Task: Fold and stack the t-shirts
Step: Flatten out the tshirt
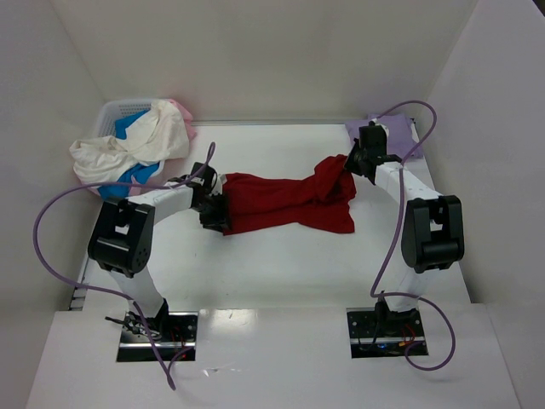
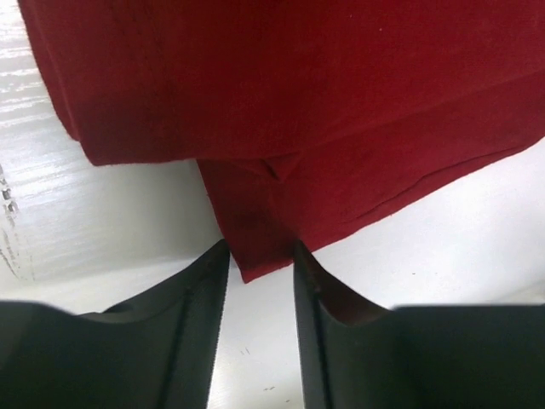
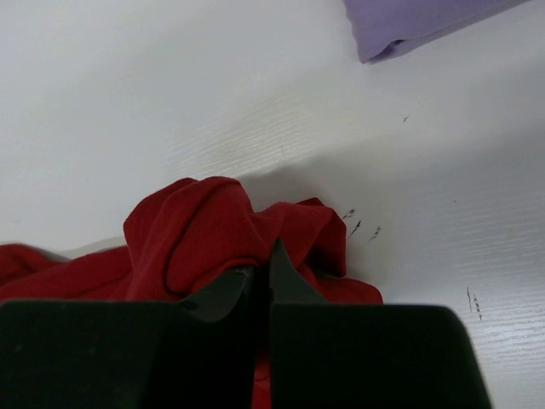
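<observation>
The dark red t-shirt (image 1: 285,203) lies bunched across the middle of the table. My left gripper (image 1: 213,209) is at its left end. In the left wrist view the gripper (image 2: 260,247) is open, and a corner of the red cloth (image 2: 298,94) reaches between the fingertips. My right gripper (image 1: 353,162) is at the shirt's right end. In the right wrist view it (image 3: 262,264) is shut on a raised fold of the red cloth (image 3: 204,230). A folded pale lavender t-shirt (image 1: 396,136) lies at the back right, also seen in the right wrist view (image 3: 417,21).
A white lattice basket (image 1: 119,111) stands at the back left. A cream-white shirt (image 1: 136,145), a blue one (image 1: 136,175) and a pink one (image 1: 180,111) hang out of it. White walls close in the table on three sides.
</observation>
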Available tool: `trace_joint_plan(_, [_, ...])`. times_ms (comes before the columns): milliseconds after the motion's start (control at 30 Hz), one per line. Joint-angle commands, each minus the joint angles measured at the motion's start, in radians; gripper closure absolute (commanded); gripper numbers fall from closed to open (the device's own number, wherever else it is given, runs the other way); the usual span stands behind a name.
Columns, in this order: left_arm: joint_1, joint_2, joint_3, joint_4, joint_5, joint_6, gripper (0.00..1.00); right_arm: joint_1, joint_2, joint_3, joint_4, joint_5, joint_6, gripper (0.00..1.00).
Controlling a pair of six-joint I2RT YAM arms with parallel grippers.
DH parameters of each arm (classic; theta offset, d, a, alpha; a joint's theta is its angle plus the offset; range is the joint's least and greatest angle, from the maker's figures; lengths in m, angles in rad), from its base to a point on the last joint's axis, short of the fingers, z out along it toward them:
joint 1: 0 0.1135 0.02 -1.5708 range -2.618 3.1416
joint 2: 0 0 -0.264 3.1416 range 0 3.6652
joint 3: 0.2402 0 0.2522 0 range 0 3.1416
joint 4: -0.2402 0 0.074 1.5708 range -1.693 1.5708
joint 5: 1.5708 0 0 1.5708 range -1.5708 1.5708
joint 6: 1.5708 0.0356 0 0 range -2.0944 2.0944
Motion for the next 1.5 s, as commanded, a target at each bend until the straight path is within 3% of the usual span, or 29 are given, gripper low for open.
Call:
trace_joint_plan(0, [-0.005, 0.016, 0.025, 0.010, 0.010, 0.006, 0.57, -0.003, 0.008, 0.050, 0.041, 0.018, -0.009, 0.95])
trace_joint_plan(133, [-0.014, 0.016, 0.025, 0.020, 0.010, 0.006, 0.71, -0.003, 0.008, 0.050, 0.041, 0.018, -0.009, 0.95])
trace_joint_plan(167, [-0.014, 0.016, 0.025, 0.020, 0.010, 0.006, 0.80, -0.003, 0.008, 0.050, 0.041, 0.018, -0.009, 0.95])
trace_joint_plan(300, [-0.014, 0.005, 0.034, 0.011, 0.010, 0.015, 1.00, -0.003, 0.008, 0.040, 0.041, 0.018, -0.009, 0.94])
trace_joint_plan(433, [-0.014, -0.059, 0.083, -0.052, 0.001, 0.026, 1.00, -0.012, 0.008, 0.031, -0.008, 0.049, -0.028, 0.84])
trace_joint_plan(467, [-0.014, -0.076, 0.084, -0.062, -0.009, 0.035, 1.00, -0.012, 0.008, 0.031, -0.020, 0.062, -0.028, 0.80])
trace_joint_plan(533, [-0.014, -0.108, 0.093, -0.080, -0.043, 0.035, 1.00, -0.025, 0.008, 0.031, -0.051, 0.050, -0.028, 0.53])
trace_joint_plan(600, [-0.014, -0.132, 0.105, -0.101, -0.057, 0.044, 1.00, -0.037, -0.001, 0.031, -0.060, 0.032, -0.028, 0.36])
trace_joint_plan(733, [-0.014, -0.165, 0.116, -0.112, -0.075, 0.044, 1.00, -0.037, -0.100, -0.013, -0.081, -0.017, 0.000, 0.20])
trace_joint_plan(833, [-0.014, -0.175, 0.116, -0.112, -0.075, 0.044, 1.00, -0.037, -0.171, -0.053, -0.115, -0.074, 0.029, 0.19])
trace_joint_plan(1067, [-0.014, -0.164, 0.116, -0.103, -0.056, 0.054, 1.00, 0.172, -0.337, -0.188, -0.143, -0.128, 0.130, 0.18])
trace_joint_plan(1233, [-0.014, -0.155, 0.107, -0.094, -0.056, 0.063, 1.00, 0.288, -0.291, -0.246, -0.108, -0.128, 0.175, 0.18])
trace_joint_plan(1467, [-0.014, -0.155, 0.097, -0.094, -0.056, 0.063, 1.00, 0.344, -0.179, -0.257, -0.086, -0.109, 0.195, 0.18])
